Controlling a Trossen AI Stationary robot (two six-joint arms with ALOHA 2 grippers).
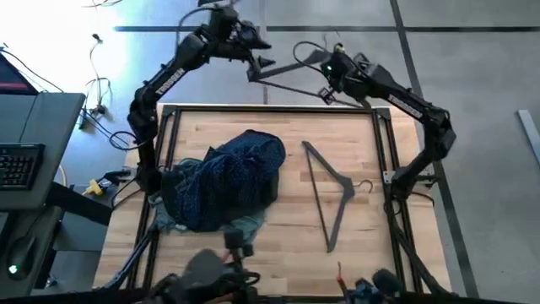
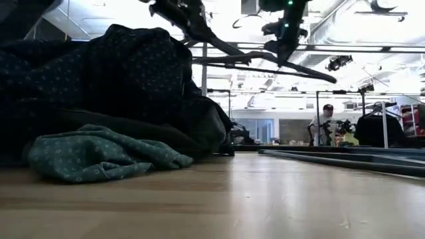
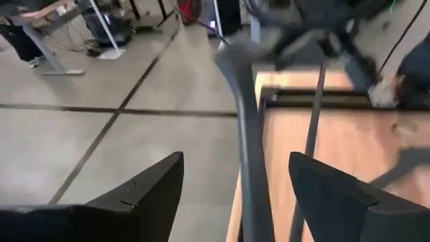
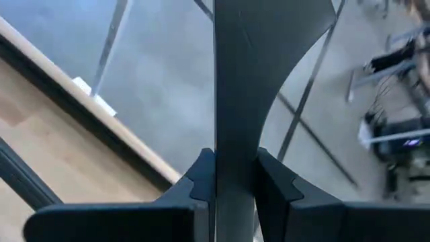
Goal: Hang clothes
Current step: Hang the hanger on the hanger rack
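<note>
Beyond the table's far edge a thin dark grey hanger hangs in the air, with my right gripper shut on it. My left gripper is open at the hanger's left end; one hanger arm runs between its fingers with a gap on each side. The clothes lie heaped on the table's left half: a navy dotted shirt on top, a black piece at its left, and a teal shirt at the near edge. A second hanger lies flat on the right half. My right gripper pinches a flat arm of the hanger between its two fingers, just below where the arm widens. The fingers lie across that arm. The hanger is lifted clear, high above the level of the table.
The table's dark frame rail runs along the far edge just under the held hanger. Bare wood shows between the heap and the second hanger. Cables and a keyboard desk stand off the table's left side. A person stands far back in the room.
</note>
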